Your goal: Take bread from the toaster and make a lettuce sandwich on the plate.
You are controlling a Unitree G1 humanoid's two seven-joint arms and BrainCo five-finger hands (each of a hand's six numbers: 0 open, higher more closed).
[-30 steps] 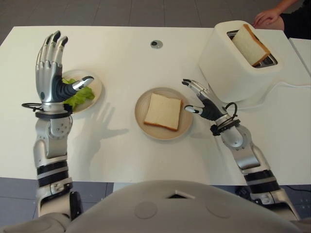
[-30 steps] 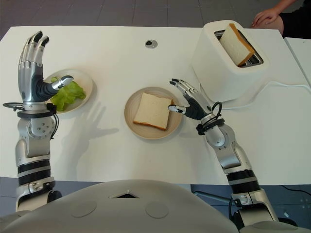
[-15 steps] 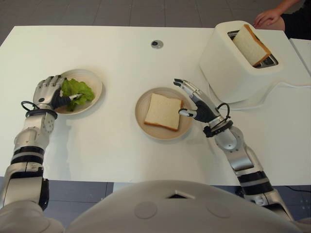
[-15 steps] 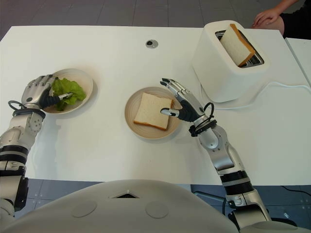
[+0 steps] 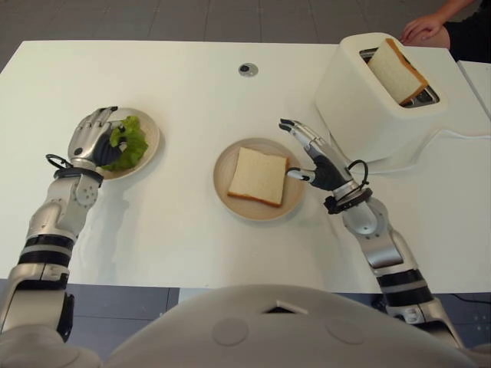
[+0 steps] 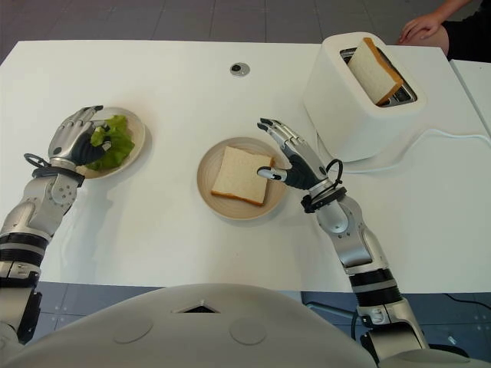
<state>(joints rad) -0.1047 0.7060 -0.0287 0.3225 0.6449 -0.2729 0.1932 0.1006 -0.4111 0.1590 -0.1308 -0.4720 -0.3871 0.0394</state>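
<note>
Lowered since a moment ago, the left hand reaches for the green lettuce leaf in its small beige dish by the white table's left edge. The right hand, fingers spread, hovers beside the plated square white bread slice. Next, probably: carry the leaf onto it.

The left hand and the right hand are showing silver, segmented metal fingers with dark tips over black palms. Each wrist is wearing a black band with a thin black cable looping out of it. Behind the wrists, the left forearm and the right forearm are running back as rounded, glossy silver-grey shells with round joint caps, and farther along black rings are breaking up the shells, giving both arms a banded look.
</note>
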